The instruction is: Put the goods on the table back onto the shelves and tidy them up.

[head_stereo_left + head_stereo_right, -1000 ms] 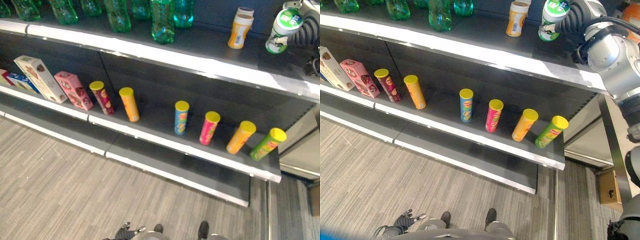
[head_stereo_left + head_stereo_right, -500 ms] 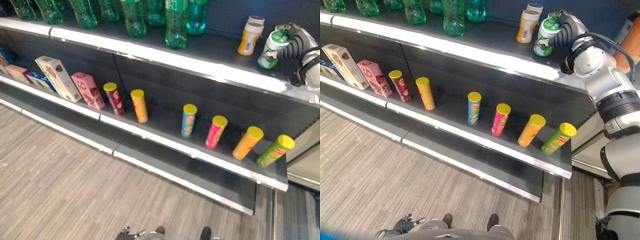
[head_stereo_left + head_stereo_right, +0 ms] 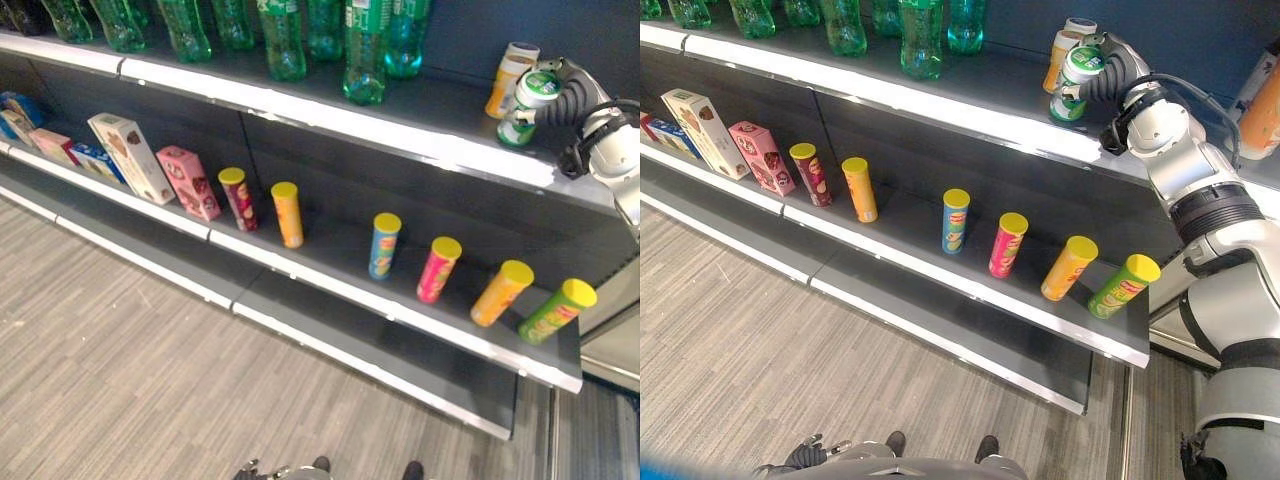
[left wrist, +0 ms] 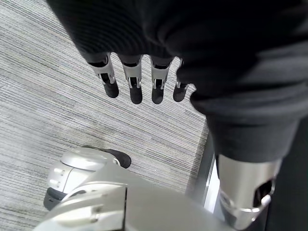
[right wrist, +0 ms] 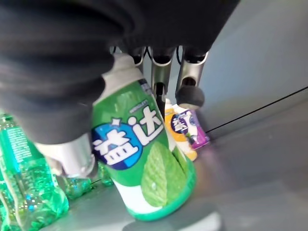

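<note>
Green-labelled jar [image 3: 1074, 82], clasped in my right hand [image 3: 1110, 75], reached the top shelf [image 3: 970, 95] beside the orange jar [image 3: 1059, 55]; release remained.

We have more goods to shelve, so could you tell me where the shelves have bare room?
Upper shelf: bare between the green bottles and the green tub held by the right hand. Crowded by the orange tubs. Lower shelf: gaps between the chip cans.

Right arm [image 3: 1200, 200]: silver-grey rounded shells with a black ribbed band; a black cable [image 3: 1205, 88] ran along it, by the end of the upper shelf [image 3: 940, 105]. Right hand [image 3: 1106, 72]: dark ribbed cover, silver fingers [image 5: 161, 72], dark tips. Left hand [image 4: 144, 57]: was of the same make.
</note>
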### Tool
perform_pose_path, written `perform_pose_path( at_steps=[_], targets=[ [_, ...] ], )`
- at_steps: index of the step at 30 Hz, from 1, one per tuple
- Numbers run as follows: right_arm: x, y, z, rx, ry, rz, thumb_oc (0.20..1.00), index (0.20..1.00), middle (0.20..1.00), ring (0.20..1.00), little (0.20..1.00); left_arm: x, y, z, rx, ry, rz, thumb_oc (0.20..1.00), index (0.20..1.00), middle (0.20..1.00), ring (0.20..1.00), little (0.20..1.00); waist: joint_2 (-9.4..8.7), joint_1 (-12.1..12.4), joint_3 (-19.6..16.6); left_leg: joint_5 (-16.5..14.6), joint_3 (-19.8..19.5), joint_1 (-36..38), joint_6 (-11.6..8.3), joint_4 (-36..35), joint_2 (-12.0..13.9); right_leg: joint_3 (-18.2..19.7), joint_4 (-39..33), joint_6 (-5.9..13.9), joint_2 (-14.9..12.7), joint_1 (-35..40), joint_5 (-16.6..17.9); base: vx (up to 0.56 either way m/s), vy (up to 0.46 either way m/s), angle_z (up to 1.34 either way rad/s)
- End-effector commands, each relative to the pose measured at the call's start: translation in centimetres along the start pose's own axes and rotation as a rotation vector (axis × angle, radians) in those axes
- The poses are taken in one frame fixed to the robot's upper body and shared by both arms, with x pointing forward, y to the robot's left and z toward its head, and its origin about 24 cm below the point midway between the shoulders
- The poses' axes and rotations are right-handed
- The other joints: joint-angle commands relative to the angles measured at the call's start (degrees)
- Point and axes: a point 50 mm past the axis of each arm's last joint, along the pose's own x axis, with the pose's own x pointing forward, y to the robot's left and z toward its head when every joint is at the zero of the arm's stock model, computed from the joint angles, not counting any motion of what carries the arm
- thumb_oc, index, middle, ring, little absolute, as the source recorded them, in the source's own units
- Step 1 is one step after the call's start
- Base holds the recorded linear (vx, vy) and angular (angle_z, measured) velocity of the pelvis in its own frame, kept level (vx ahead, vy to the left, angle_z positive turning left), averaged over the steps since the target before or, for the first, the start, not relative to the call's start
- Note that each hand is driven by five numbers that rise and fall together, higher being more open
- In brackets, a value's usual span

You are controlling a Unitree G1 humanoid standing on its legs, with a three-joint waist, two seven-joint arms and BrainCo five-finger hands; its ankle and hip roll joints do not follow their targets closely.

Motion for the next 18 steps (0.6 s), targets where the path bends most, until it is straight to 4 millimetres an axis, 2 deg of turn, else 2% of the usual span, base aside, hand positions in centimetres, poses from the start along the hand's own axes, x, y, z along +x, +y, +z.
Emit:
perform_pose_path(
  at_steps=[1, 15, 16, 18],
  targets=[
    [1.3, -3.4, 3.0, 0.049, -0.072, -0.099, 0.2, 0.2, 0.2, 0.2, 0.2, 0.4, 2.5, 2.0, 0.018, -0.059, 0.06, 1.0, 1.0, 1.0, 1.0, 1.0, -3.38, 1.81, -0.06, -3.99, 5.66, -1.8, -2.92, 2.74, 1.82, 1.41, 6.08, 2.59, -2.62, 3.28, -13.36, 0.0, 0.0, 0.0],
    [1.6, -2.3, 3.5, 0.05, -0.079, 0.018, 0.2, 0.2, 0.2, 0.2, 0.2, 0.5, 2.4, 2.1, 0.041, -0.059, 0.043, 1.0, 1.0, 1.0, 1.0, 1.0, -3.63, 1.82, -0.13, -3.96, 5.84, -1.66, -3.09, 2.46, 2.08, 1.2, 6.31, 2.67, -2.75, 3.17, -13.45, 0.0, 0.0, 0.01],
    [1.6, -1.4, 3.4, 0.072, -0.078, 0.039, 0.2, 0.2, 0.2, 0.2, 0.2, 0.5, 2.4, 2.5, 0.081, -0.083, 0.039, 1.0, 1.0, 1.0, 1.0, 1.0, -3.64, 1.4, -0.16, -4.05, 5.83, -1.58, -3.04, 2.52, 2.1, 1.39, 6.36, 2.7, -2.73, 3.1, -13.45, 0.0, 0.0, 0.0],
    [1.7, -1.8, 4.1, 0.076, -0.102, 0.043, 0.2, 0.2, 0.2, 0.2, 0.2, 0.5, 3.1, 2.4, 0.077, -0.063, 0.034, 1.0, 1.0, 1.0, 1.0, 1.0, -3.59, 1.44, -0.15, -4.09, 5.76, -1.62, -3.03, 2.59, 2.06, 1.47, 6.36, 2.75, -2.82, 3.02, -13.37, 0.0, 0.0, 0.0]
  ],
)
